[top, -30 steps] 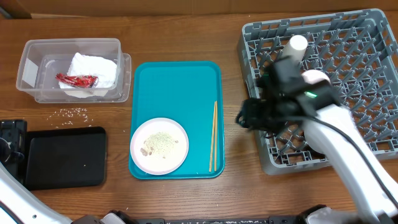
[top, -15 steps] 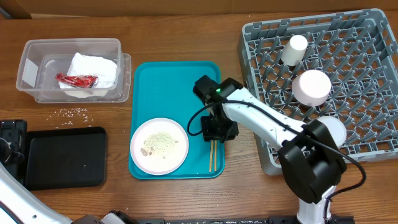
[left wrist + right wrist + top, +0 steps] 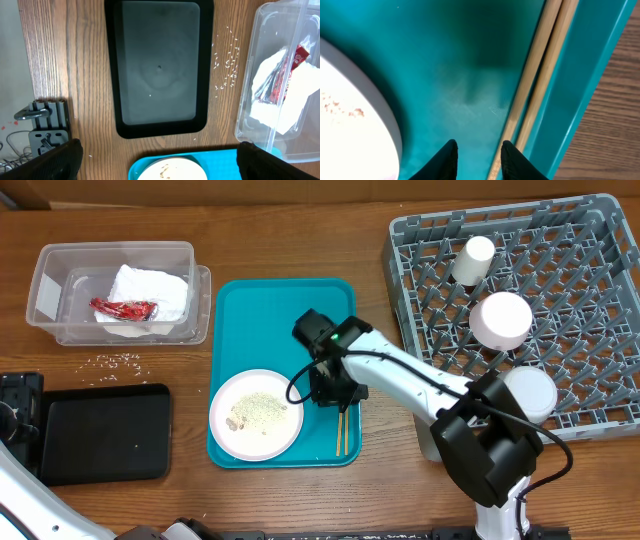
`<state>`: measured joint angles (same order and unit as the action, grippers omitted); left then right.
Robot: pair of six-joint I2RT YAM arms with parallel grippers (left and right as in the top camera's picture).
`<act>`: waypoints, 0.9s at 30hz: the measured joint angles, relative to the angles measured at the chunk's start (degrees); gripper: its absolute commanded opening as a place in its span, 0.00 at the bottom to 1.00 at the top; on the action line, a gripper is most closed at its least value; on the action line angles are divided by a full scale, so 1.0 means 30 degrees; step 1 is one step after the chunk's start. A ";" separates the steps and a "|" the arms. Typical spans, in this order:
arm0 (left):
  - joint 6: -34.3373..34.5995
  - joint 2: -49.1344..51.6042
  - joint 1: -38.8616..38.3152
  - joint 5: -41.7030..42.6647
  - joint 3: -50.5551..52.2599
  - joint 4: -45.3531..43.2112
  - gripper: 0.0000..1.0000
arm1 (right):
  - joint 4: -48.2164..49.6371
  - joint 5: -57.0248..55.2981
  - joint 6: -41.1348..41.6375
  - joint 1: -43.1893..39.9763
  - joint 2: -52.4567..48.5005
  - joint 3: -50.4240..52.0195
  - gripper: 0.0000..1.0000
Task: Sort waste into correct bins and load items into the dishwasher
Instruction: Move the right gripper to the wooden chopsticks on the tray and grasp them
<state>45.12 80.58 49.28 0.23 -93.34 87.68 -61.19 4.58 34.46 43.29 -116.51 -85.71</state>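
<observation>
The plate (image 3: 256,414), pale and strewn with food scraps, lies on the teal tray (image 3: 270,305). My right gripper (image 3: 335,392) hovers low over that tray between the plate and a pair of wooden chopsticks (image 3: 343,410). In the right wrist view the right gripper (image 3: 479,157) is open by a narrow gap with nothing in it, and the chopsticks (image 3: 540,75) run just beside its right finger. The clear tub (image 3: 115,292) holds the white napkin (image 3: 150,285) and red wrapper (image 3: 125,308). My left gripper (image 3: 160,160) hangs wide open above the black tray (image 3: 160,65).
The grey dish rack (image 3: 600,240) at the right holds a cream cup (image 3: 475,258) and two pale bowls (image 3: 502,318), all upside down. Loose rice (image 3: 120,360) lies on the wood between tub and black tray (image 3: 105,432). A dark clamp (image 3: 42,125) sits at the table edge.
My right arm swung left from the dish rack's edge to the teal tray, then a little further toward the plate, its jaws narrowing. The left arm stayed still.
</observation>
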 measured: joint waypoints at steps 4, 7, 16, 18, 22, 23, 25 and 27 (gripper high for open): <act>0.0000 0.0000 0.0000 0.0000 0.0000 0.0007 1.00 | 0.0262 -0.1013 0.0838 0.0226 -0.0160 0.0000 0.31; 0.0000 0.0000 0.0000 0.0000 0.0000 0.0000 1.00 | 0.0503 -0.1355 0.1107 0.0204 -0.0277 0.0000 0.31; 0.0000 0.0000 0.0000 0.0000 0.0000 0.0000 1.00 | 0.0554 -0.1683 0.1435 0.0189 -0.0867 0.0000 0.33; 0.0000 0.0000 0.0000 0.0000 0.0000 0.0000 1.00 | 0.0634 -0.1683 0.1457 0.0153 -0.0903 0.0000 0.33; 0.0000 0.0000 0.0000 0.0000 0.0000 0.0000 1.00 | 0.0678 -0.1749 0.1472 -0.0007 -0.0925 0.0000 0.36; 0.0000 0.0000 0.0000 0.0000 0.0000 0.0000 1.00 | 0.0678 -0.1821 0.1486 -0.0044 -0.0933 0.0000 0.36; 0.0000 0.0000 0.0000 0.0000 0.0000 0.0000 1.00 | 0.0721 -0.1931 0.1501 -0.0095 -0.0954 0.0000 0.36; 0.0000 0.0000 0.0000 0.0000 0.0000 0.0000 1.00 | 0.0780 -0.2025 0.1501 -0.0146 -0.0976 0.0000 0.36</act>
<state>45.12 80.58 49.28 0.23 -93.34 87.68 -58.85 -1.50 38.96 42.85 -119.44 -85.71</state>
